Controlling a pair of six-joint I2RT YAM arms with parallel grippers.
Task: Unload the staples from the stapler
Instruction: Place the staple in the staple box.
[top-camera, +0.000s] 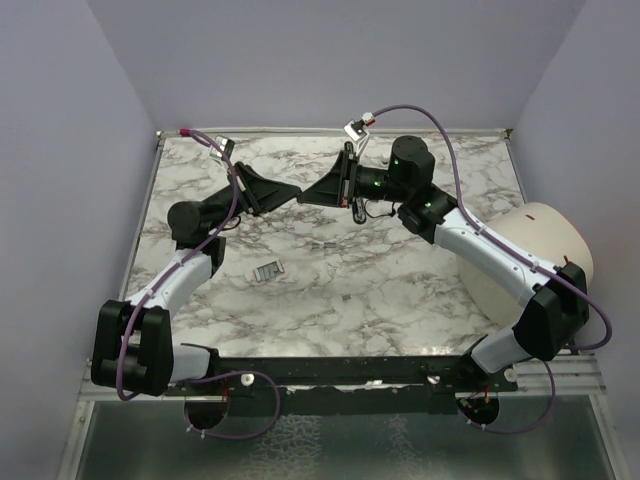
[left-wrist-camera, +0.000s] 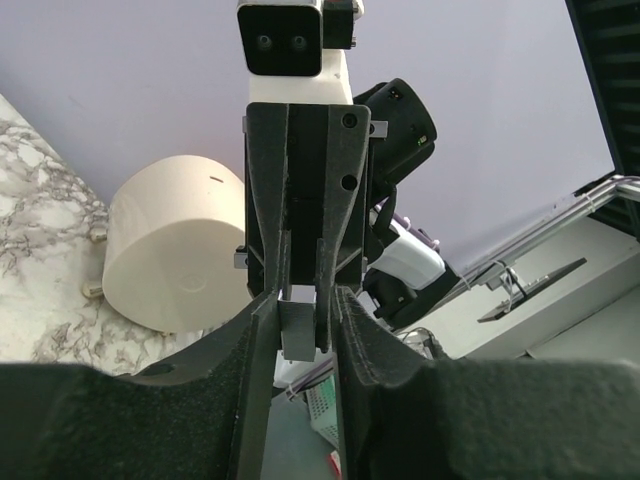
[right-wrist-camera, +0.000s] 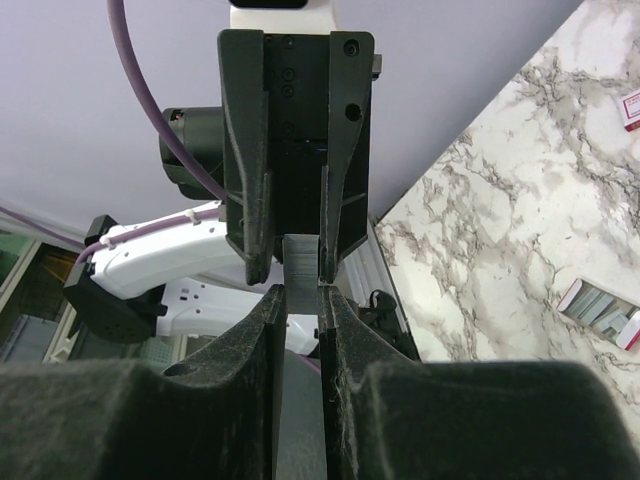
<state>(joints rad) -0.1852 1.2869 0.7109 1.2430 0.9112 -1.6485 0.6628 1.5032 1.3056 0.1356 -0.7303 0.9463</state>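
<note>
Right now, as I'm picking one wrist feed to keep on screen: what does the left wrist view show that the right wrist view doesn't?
Only the left wrist view shows the pale cylinder and, head-on, the right gripper. Only the right wrist view shows the open box of staples lying on the marble table and, head-on, the left gripper. Both show that table and the grey strip reaching between the two grippers.

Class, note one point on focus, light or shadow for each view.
Top external: soft, even light, only faint shadows on the marble table. Left wrist: the left fingers look dark and blurred. Right wrist: right fingers blurred likewise; grey strip and box of staples are sharp.
</note>
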